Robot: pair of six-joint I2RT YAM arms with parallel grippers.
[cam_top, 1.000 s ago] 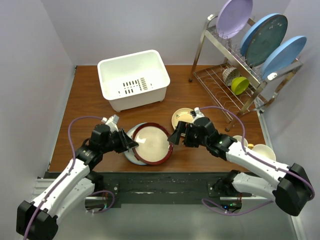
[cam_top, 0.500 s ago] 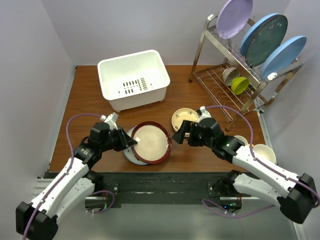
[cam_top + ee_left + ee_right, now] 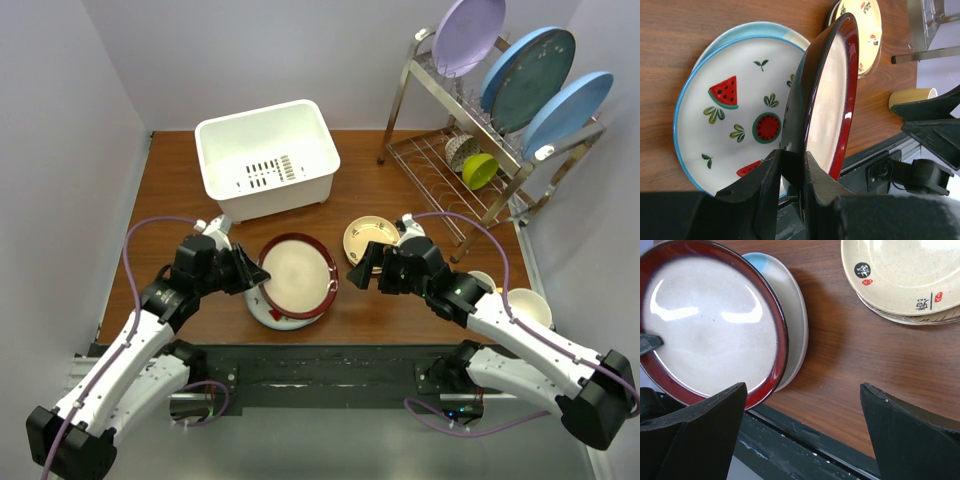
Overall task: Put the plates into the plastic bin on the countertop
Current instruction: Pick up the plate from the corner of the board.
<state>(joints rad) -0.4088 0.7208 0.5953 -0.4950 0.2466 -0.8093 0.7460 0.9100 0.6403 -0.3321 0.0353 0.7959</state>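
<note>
Left gripper (image 3: pixel 792 167): closed on the maroon-rimmed plate (image 3: pixel 297 275) at its 9 o'clock edge, one finger on each face.
Maroon-rimmed plate: held steeply tilted above the watermelon plate (image 3: pixel 735 115).
Right gripper (image 3: pixel 802 395): spread wide, nothing held, hung over the countertop (image 3: pixel 170 200) at the plate's 3 o'clock.
Plastic bin (image 3: pixel 270 178): set at the plate's 12 o'clock, well apart.
Tan plate (image 3: pixel 367 238): laid flat at 2 o'clock.

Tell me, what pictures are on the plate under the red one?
Watermelon slices and green leaves on the white plate, blue edge. Best in left wrist view.
</note>
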